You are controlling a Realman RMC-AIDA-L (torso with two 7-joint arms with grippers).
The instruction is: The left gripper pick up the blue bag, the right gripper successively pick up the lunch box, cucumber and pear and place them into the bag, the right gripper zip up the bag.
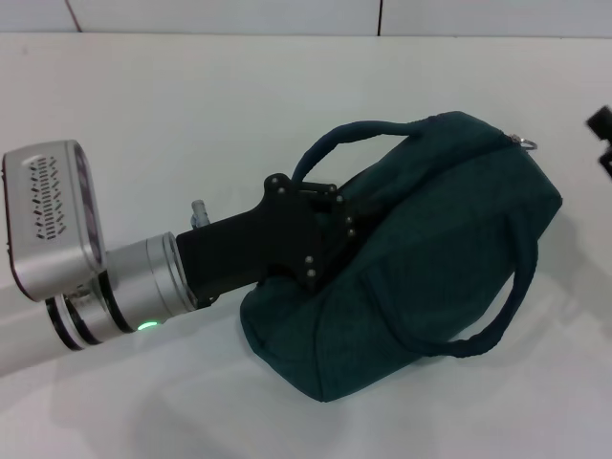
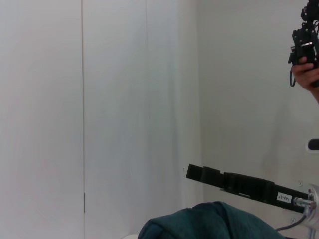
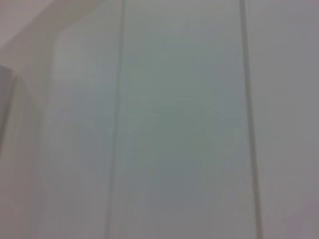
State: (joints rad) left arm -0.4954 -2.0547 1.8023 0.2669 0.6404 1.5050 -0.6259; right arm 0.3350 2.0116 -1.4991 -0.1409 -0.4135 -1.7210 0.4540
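White table (image 1: 143, 115): left tool (image 1: 337, 229) against blue bag (image 1: 430, 249), grip state unclear.

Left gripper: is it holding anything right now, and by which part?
The left gripper is on the blue bag, gripping the fabric at its top edge, beside the base of one carry handle.

White table (image 1: 191, 115) — blue bag (image 1: 430, 249)

there's one small white label (image 2: 283, 197) on the black bar (image 2: 234, 182) in the left wrist view, with dark characters printed on it, but they're too small to read. nothing else anywhere carries any text, brand or number.
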